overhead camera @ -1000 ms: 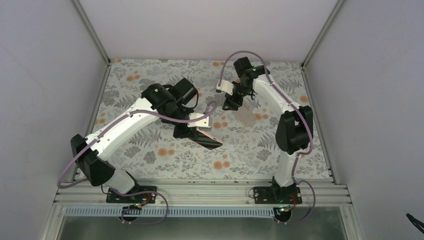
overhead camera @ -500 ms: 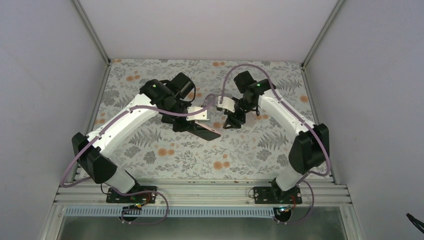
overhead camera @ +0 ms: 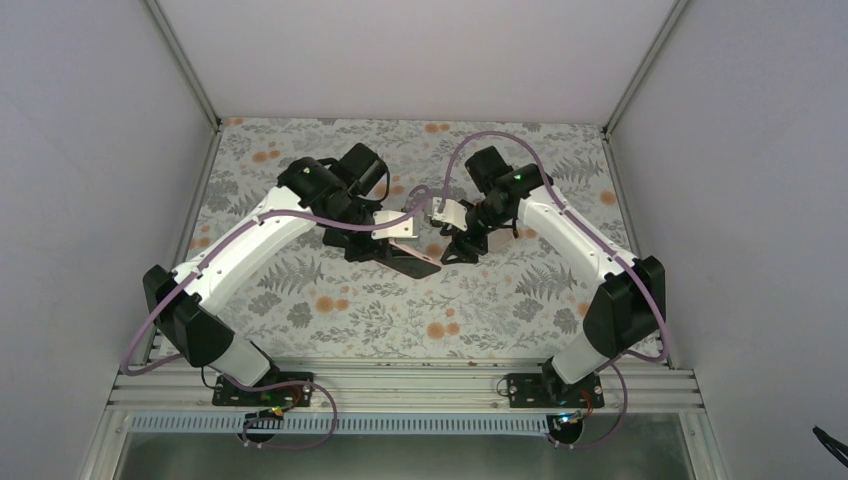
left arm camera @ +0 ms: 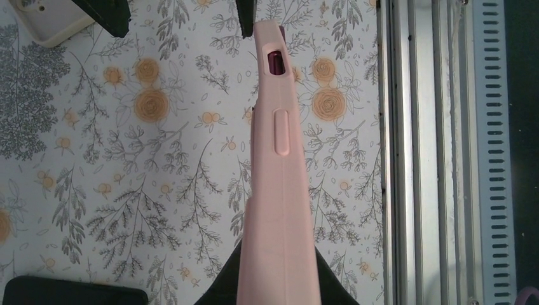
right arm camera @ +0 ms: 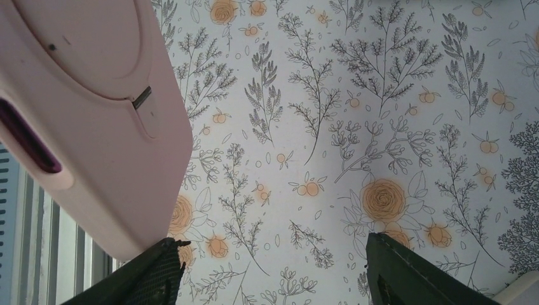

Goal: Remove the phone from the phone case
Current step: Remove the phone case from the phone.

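Two grippers now sit close together near table centre. Since one second ago, the right gripper [overhead camera: 456, 247] has travelled from the 1 o'clock area to the free end of the rectangular pink silicone phone case [left arm camera: 279, 190], and the left gripper [overhead camera: 385, 250] has shifted that case slightly toward 12 o'clock. The left gripper is clamped on the case above the floral-patterned table cover [overhead camera: 330, 300], and the dark phone [overhead camera: 416, 266] remains inside. The right wrist view shows the right jaws spread wide, with the case at 10 o'clock; contact cannot be confirmed. The left wrist view shows the case edge-on. A cream translucent rectangular object [left arm camera: 38, 25] is cut off at the frame corner and is partly discernible from above.
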Available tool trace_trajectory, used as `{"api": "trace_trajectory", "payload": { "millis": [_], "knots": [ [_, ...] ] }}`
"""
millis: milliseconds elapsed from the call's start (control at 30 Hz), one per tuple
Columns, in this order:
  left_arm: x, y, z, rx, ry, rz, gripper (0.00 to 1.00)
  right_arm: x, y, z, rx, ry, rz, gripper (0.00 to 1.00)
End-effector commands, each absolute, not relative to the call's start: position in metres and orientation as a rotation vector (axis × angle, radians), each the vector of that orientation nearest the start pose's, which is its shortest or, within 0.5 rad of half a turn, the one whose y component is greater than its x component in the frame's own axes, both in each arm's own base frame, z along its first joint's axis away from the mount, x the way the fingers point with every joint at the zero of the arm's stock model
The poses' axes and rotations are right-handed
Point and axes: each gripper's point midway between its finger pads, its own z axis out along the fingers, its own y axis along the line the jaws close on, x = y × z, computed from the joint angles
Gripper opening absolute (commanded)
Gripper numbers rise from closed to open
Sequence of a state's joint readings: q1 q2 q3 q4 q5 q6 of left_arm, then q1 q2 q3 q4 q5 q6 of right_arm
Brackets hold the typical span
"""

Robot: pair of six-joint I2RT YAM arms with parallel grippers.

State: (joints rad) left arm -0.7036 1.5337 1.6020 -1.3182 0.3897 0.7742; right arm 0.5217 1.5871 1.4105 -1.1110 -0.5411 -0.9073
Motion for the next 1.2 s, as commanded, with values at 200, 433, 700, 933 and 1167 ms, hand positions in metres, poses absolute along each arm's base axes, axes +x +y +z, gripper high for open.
{"api": "trace_trajectory", "payload": {
  "millis": [200, 433, 700, 933, 1167],
  "knots": [
    [0.215, -0.262, 0.253, 1.873, 1.921, -0.530, 0.02, 0.235, 0.242, 0.190, -1.836, 1.975, 0.707, 0.71],
    [0.216, -0.260, 0.254, 1.874, 1.923, -0.525, 0.02, 0.233, 0.240, 0.187, -1.840, 1.982, 0.701, 0.71],
    [0.215, -0.259, 0.252, 1.877, 1.932, -0.540, 0.02, 0.237, 0.243, 0.188, -1.830, 1.972, 0.698, 0.70],
    [0.215, -0.261, 0.251, 1.878, 1.928, -0.545, 0.02, 0.246, 0.247, 0.195, -1.808, 1.944, 0.677, 0.70],
    [0.219, -0.263, 0.246, 1.875, 1.934, -0.543, 0.02, 0.245, 0.249, 0.200, -1.810, 1.933, 0.695, 0.69]
  ]
}}
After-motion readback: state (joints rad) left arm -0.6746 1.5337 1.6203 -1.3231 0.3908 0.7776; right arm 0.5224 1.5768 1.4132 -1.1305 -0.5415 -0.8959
